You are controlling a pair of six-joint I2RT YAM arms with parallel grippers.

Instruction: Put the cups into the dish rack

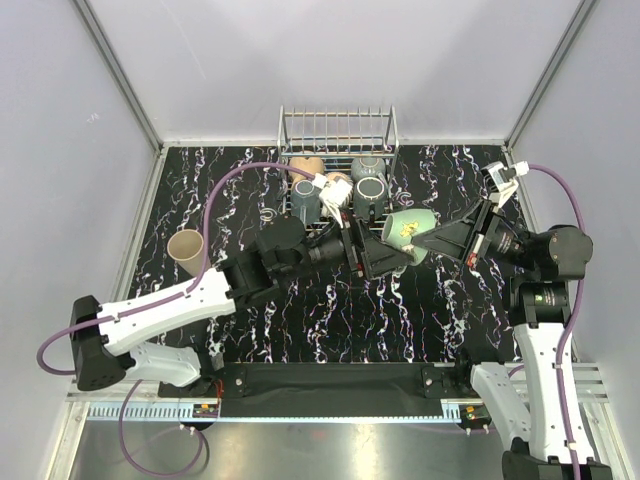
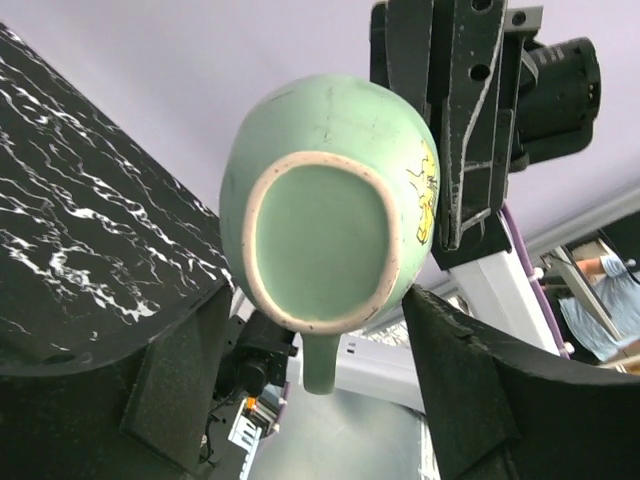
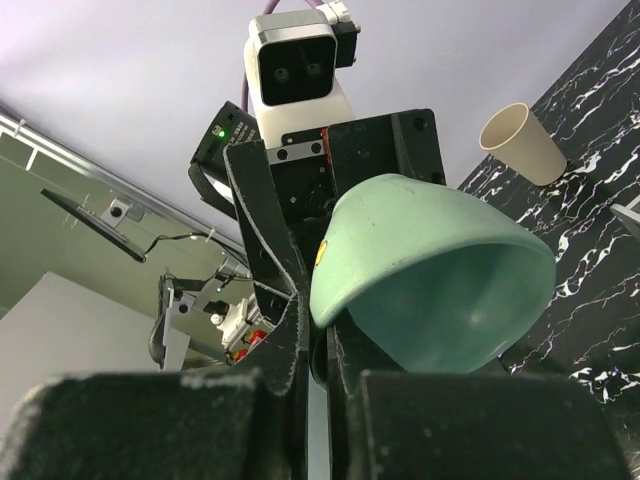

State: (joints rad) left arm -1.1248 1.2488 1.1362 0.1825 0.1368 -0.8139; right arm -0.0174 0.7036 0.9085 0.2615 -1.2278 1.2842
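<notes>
As R gripper (image 1: 427, 244) pinches mug (image 2: 320, 230); L gripper (image 2: 315, 328) straddles

One dish rack (image 1: 337, 125), two pincers (image 1: 385, 255) (image 1: 432, 240), about seven cups (image 1: 405, 230) (those in the rack partly hidden)

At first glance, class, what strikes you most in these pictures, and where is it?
A green mug hangs over the middle of the black marbled table, pinched at its rim by the right hand, the left hand open around it. Behind, the dish rack at the far edge holds several cups; a tan cup sits alone at the left.
</notes>
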